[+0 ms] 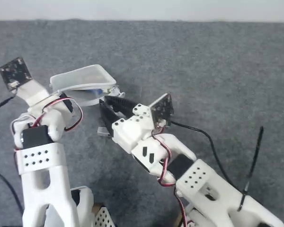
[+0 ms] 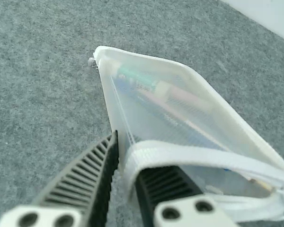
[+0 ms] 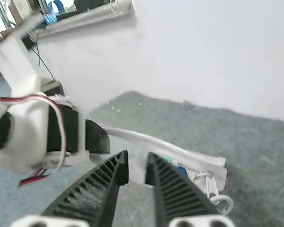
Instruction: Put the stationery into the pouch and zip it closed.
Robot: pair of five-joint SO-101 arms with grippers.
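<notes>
A translucent white pouch [image 1: 83,78] is lifted off the grey table, with my left gripper [image 1: 78,99] shut on its zipper band. From the left wrist, the black fingers [image 2: 92,175] pinch that band, and a green pen [image 2: 137,80] and other stationery show through the pouch [image 2: 180,113]. My right gripper [image 1: 104,101] is just beside the pouch's near end, narrowly open with nothing between its fingers. Past my right gripper [image 3: 136,163], its wrist view shows the pouch's zipper edge [image 3: 165,149] and the ringed zipper pull [image 3: 220,202]. I cannot tell how far the zipper is closed.
A black cable [image 1: 255,156] trails over the grey carpet-like surface [image 1: 203,61] at the right. A small pale object [image 1: 102,131] lies under the right arm. A white wall [image 3: 217,56] stands behind. Open surface stretches to the far side and right.
</notes>
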